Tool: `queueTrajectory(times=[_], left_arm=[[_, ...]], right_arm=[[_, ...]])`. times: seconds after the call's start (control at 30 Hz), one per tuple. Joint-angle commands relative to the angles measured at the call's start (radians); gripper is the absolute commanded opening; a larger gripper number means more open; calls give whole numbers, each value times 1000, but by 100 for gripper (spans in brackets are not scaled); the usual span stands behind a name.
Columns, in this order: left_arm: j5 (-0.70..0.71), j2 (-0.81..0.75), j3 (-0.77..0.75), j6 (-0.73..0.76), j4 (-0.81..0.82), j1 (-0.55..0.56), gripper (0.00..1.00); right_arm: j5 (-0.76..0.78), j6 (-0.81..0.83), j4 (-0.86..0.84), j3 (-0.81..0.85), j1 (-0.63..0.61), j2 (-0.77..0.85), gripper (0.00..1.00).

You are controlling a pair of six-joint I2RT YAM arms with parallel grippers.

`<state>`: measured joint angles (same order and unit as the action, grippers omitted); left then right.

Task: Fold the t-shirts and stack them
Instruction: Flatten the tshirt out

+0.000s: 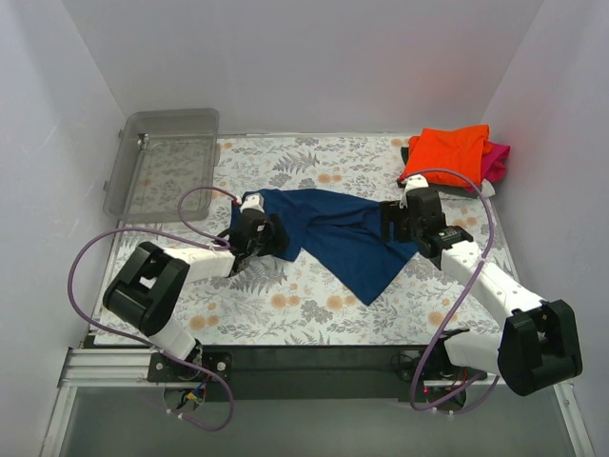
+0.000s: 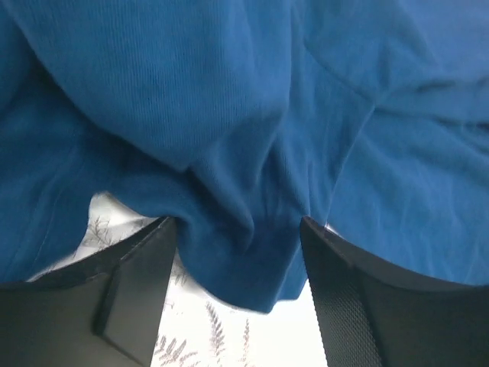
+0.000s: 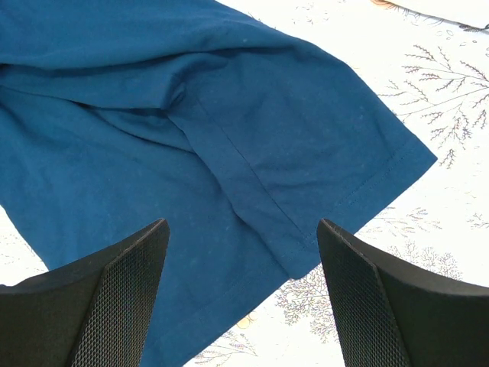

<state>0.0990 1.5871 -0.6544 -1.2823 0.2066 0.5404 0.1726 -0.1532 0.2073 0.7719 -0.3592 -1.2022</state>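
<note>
t-shirts: 1 navy [image 1: 333, 233], 1 orange [image 1: 445, 150], 1 magenta [image 1: 497, 160] | left end effector [image 2: 235, 226] released | right end effector [image 3: 241, 225] released

The spread t-shirt [image 1: 328, 233] is plain deep navy blue. Of the folded shirts, the top one [image 1: 445, 152] is bright orange and the one under it [image 1: 497, 162] magenta. The surface [image 1: 285, 305] is white, printed with grey ferns and small orange blossoms. The bin [image 1: 162, 167] is clear smoky grey. The cables [image 1: 90, 252] are purple. The left claw [image 2: 237, 229] is black; the right claw [image 3: 243, 229] is black with mesh-patterned fingers [image 3: 114, 306].
</note>
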Motion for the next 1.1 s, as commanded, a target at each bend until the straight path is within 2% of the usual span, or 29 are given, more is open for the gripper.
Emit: queueTrajectory(times=[0.0, 0.07, 0.1, 0.13, 0.17, 0.4, 0.6, 0.83, 1.07], left_arm=[[47, 59, 3, -11, -52, 6, 57], [65, 63, 4, -17, -56, 7, 40], [71, 60, 9, -17, -61, 6, 15], [76, 54, 10, -17, -65, 6, 3], [90, 50, 12, -17, -73, 6, 0], [87, -87, 48, -20, -141, 7, 0], [113, -389, 41, -2, -202, 6, 0], [200, -447, -85, 66, -335, -8, 0], [192, -564, -166, 118, -371, -181, 0]], right_arm=[[-8, 7, -37, -3, -6, 16, 71], [-8, 6, -39, -2, -6, 16, 71], [-10, 7, -39, 0, -6, 15, 71], [-10, 7, -39, 0, -6, 15, 71], [-10, 7, -37, 1, -6, 13, 71], [-36, 9, -34, -5, -20, 18, 71], [-12, -26, 52, -39, -138, 64, 71], [94, -88, 64, -54, -150, 23, 72], [136, -98, 61, -7, -150, -60, 72]])
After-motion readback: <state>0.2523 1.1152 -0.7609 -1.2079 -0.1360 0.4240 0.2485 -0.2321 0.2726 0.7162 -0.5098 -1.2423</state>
